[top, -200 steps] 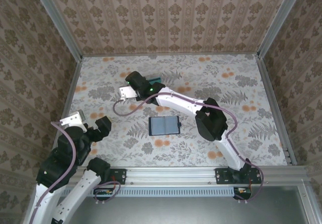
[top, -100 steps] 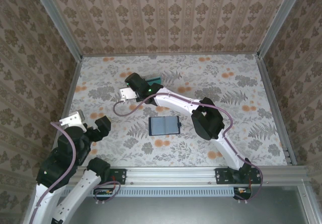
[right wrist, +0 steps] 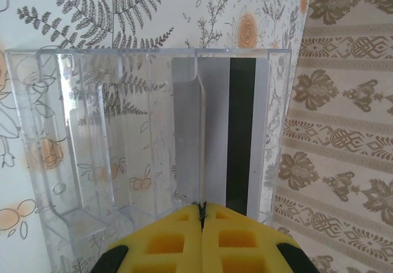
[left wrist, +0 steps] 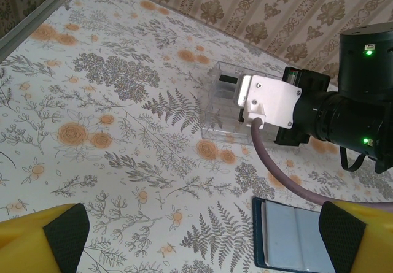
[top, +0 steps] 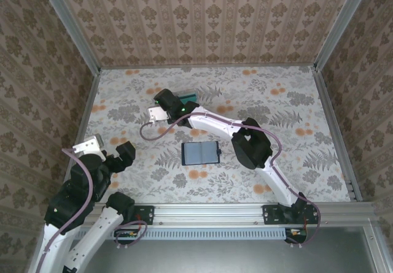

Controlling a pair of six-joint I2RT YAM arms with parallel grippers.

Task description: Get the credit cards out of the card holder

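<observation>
The card holder (top: 201,153) is lying open, its grey-blue inside facing up. Beyond it, toward the far left, the right gripper (right wrist: 201,215) is hovering with its fingers pressed together over the clear plastic box (right wrist: 80,162), where a pale, dark-striped credit card (right wrist: 184,132) is resting. Near-left of the card holder, the left gripper (left wrist: 196,233) is gaping wide and empty.

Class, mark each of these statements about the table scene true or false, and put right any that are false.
1. The card holder lies open on the table. True.
2. The left gripper is shut. False: its jaws stand wide open.
3. The right gripper has its fingertips pressed together at the clear box. True.
4. The clear box sits on top of the card holder. False: the two lie apart on the table.
</observation>
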